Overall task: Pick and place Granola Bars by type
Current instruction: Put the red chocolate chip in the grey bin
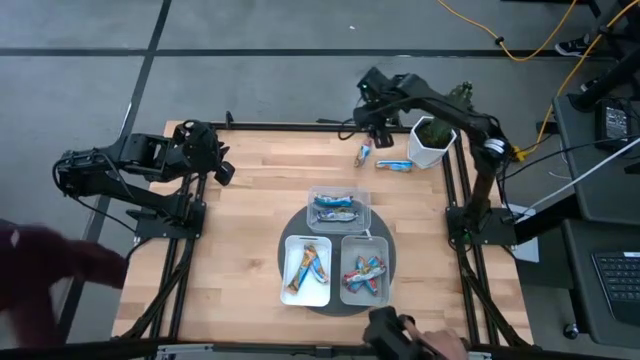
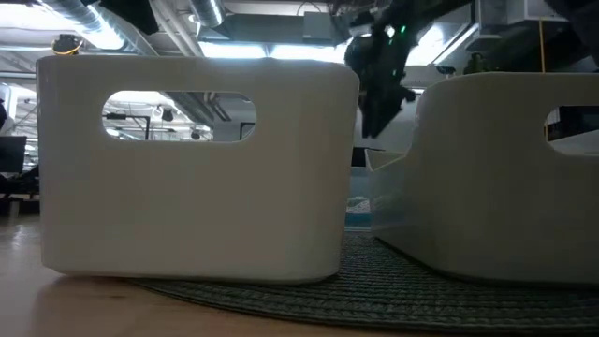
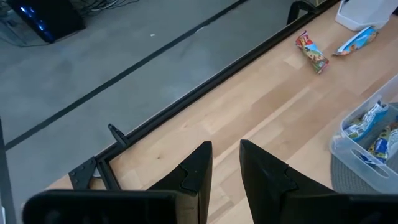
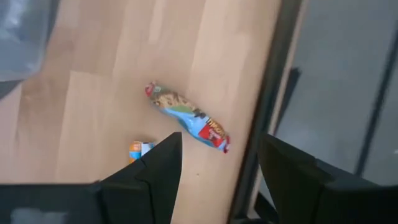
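**Right tool open above a loose bar at the far edge of the bench**

The right tool [image 4: 217,168] hung with its fingers spread wide and empty over the far edge of the bench [image 1: 250,200], right above a wrapped bar [image 4: 188,117] in a blue and red wrapper. That bar [image 1: 365,153] lay on the bare wood near the black rim. Just beside it lay a second bar [image 1: 395,165] in blue, close to a white pot [image 1: 432,143] with a plant. The left tool [image 3: 225,177] waited over the left far corner, its fingers a narrow gap apart and holding nothing. Toward the near side, three trays sat on a round dark mat [image 1: 392,240]: a clear tray [image 1: 340,192] with blue bars, a white tray [image 1: 290,268] with orange-toned bars, and a grey tray [image 1: 346,268] with blue and red bars.
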Controlling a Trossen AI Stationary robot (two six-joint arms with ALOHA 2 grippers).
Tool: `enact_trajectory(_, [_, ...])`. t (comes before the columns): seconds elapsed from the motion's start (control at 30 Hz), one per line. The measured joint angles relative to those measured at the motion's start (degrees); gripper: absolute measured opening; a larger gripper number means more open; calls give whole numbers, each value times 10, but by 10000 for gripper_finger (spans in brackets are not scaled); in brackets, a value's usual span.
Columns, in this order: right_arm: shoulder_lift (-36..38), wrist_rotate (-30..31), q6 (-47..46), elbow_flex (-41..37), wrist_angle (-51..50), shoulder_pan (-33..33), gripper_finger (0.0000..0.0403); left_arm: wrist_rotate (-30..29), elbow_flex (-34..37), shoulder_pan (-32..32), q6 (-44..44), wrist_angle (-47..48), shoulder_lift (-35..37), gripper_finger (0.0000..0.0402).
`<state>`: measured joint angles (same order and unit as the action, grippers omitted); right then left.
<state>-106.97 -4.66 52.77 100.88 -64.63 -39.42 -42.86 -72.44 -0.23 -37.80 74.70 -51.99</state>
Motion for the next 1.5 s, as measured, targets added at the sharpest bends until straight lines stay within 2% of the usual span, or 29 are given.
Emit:
enact_trajectory(0.23, [-53,-19,2,-2,0,-12,210,6,0,0,0,0,0,74])
enact_trajectory(0.6, [-84,-33,61,-82,12,-12,210,-1,0,0,20,0,0,74])
enact_trajectory(0.73, [-85,17,76,-108,89,-12,210,-12,0,0,22,0,0,74])
enact_trajectory(0.83, [-85,16,73,-111,133,-12,212,-11,0,0,26,1,0,74])
enact_trajectory(0.93, [-85,-4,72,-111,152,-11,232,-10,0,0,26,1,0,74])
enact_trajectory(1.17, [-85,-9,76,-116,143,-7,308,-8,0,0,32,1,0,74])
enact_trajectory(1.37, [-85,-10,95,-160,145,-7,318,-12,0,0,37,3,0,74])
enact_trajectory(1.5, [-85,5,109,-203,196,-7,313,-12,0,0,41,3,0,74])
